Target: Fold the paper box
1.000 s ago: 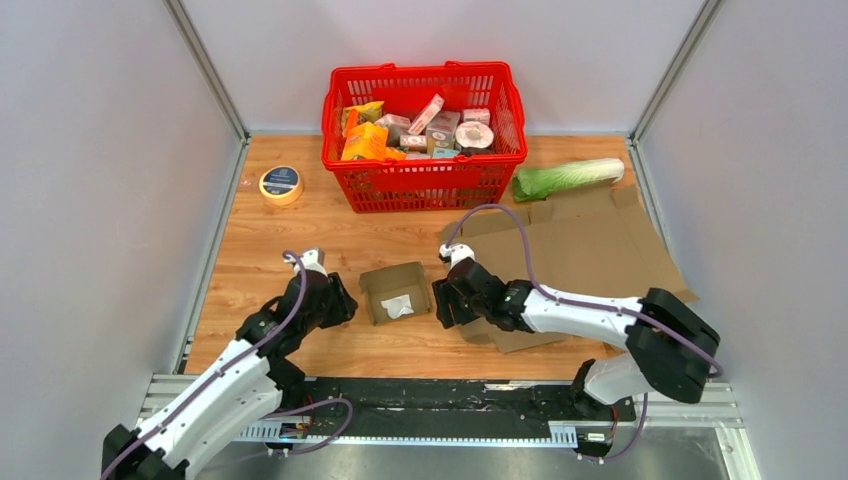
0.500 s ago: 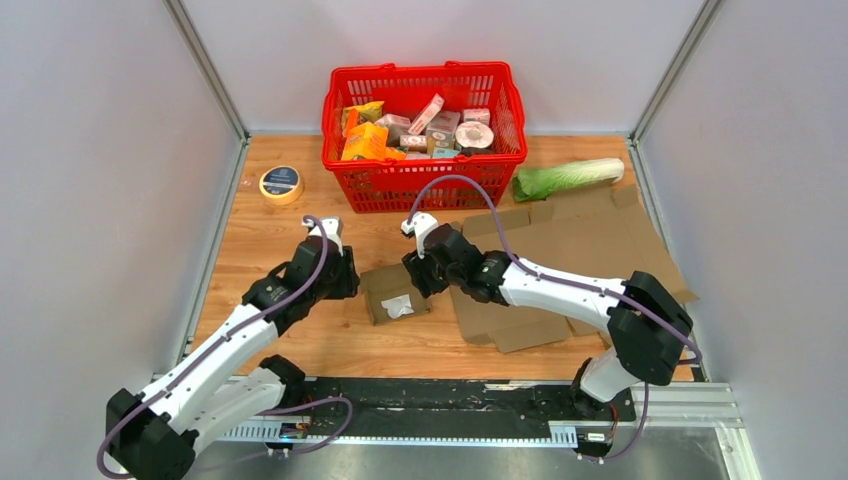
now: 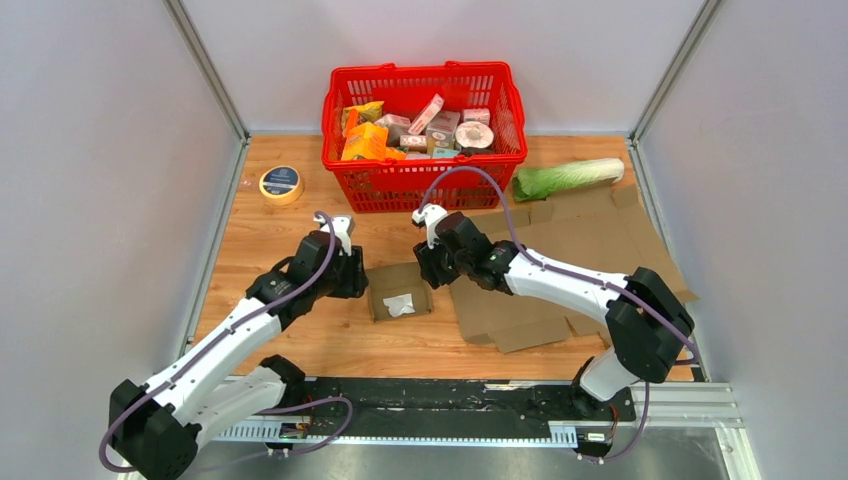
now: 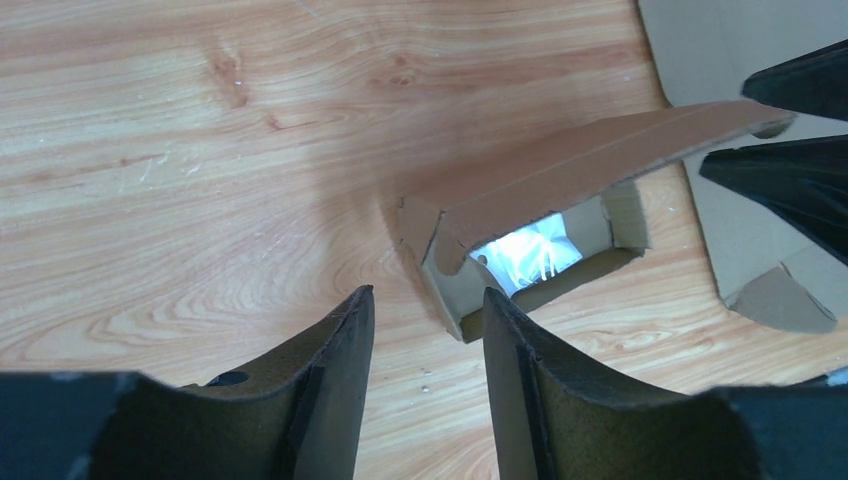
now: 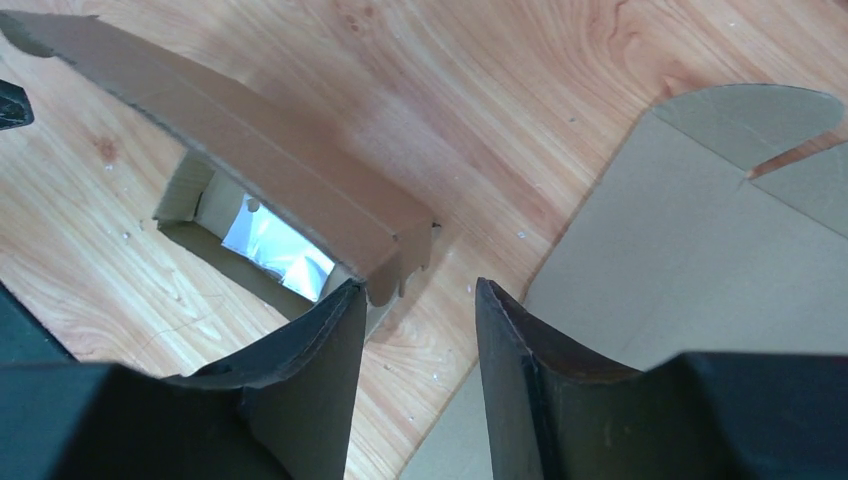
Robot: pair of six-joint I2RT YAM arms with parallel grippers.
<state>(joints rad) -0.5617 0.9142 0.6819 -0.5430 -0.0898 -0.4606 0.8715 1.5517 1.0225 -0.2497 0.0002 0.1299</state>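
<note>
The small brown paper box [image 3: 398, 291] sits on the wooden table between my two grippers. Its long lid flap [image 4: 600, 160] stands raised and leans over the opening, and a shiny white packet [image 4: 530, 250] lies inside. My left gripper [image 3: 358, 280] is just left of the box, open [image 4: 425, 310], with nothing between its fingers. My right gripper [image 3: 428, 272] is at the box's right end, open [image 5: 415, 295]. Its left fingertip [image 5: 345, 300] is close to the box's corner [image 5: 400, 265], and bare table and the edge of a flat cardboard sheet show between the fingers.
A large flat cardboard sheet [image 3: 580, 250] lies to the right, under the right arm. A red basket [image 3: 425, 180] of groceries stands at the back, a green leafy vegetable [image 3: 567, 177] to its right and a tape roll [image 3: 281, 184] at the back left.
Both grippers have moved away from the near edge and in toward the box, one at each end. The left gripper has opened a little and the right has narrowed slightly.
</note>
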